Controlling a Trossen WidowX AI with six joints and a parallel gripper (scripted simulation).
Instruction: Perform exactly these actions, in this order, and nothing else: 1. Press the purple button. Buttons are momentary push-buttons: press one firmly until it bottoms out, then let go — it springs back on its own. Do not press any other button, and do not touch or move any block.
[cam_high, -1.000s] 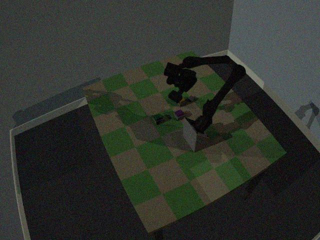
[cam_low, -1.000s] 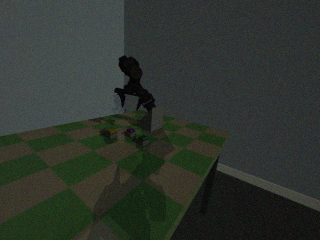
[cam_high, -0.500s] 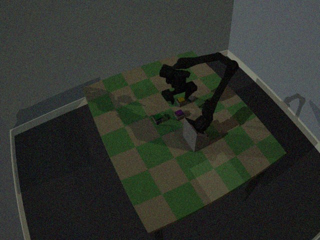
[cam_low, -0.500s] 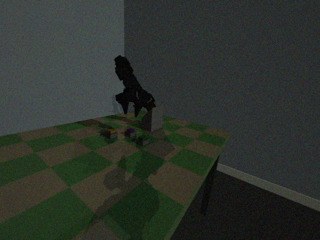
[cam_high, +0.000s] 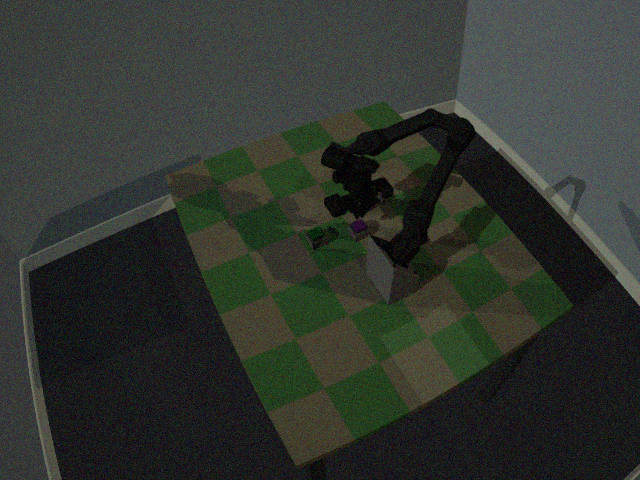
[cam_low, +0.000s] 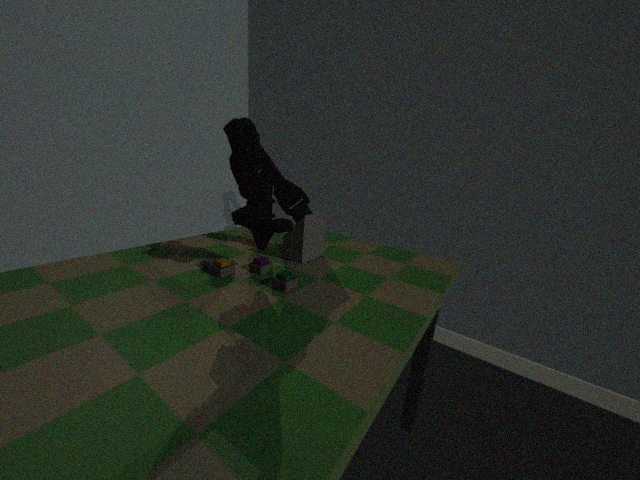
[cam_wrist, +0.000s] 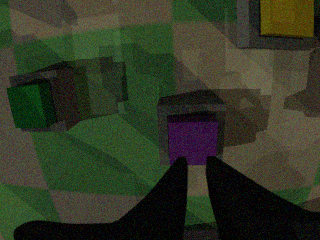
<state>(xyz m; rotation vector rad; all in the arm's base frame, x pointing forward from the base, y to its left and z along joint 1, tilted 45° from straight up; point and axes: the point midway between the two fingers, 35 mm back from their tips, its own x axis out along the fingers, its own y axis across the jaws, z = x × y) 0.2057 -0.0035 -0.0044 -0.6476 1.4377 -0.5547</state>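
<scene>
The purple button (cam_high: 358, 226) (cam_low: 261, 260) (cam_wrist: 193, 140) sits in a small grey housing on the checkered table. Its cap stands up above the housing. My gripper (cam_high: 357, 214) (cam_low: 262, 248) (cam_wrist: 195, 164) points down with its two fingertips drawn close together and nothing between them. In the wrist view the tips overlap the near edge of the purple cap. In the exterior view the tips are a little above the button, with a small gap between them and the cap.
A green button (cam_high: 315, 237) (cam_low: 285, 279) (cam_wrist: 31, 106) is on one side of the purple one. A yellow button (cam_low: 223, 262) (cam_wrist: 286, 17) is on the other side, hidden behind the gripper in the top view. A pale upright panel (cam_high: 380, 271) (cam_low: 313, 238) stands by the arm's base.
</scene>
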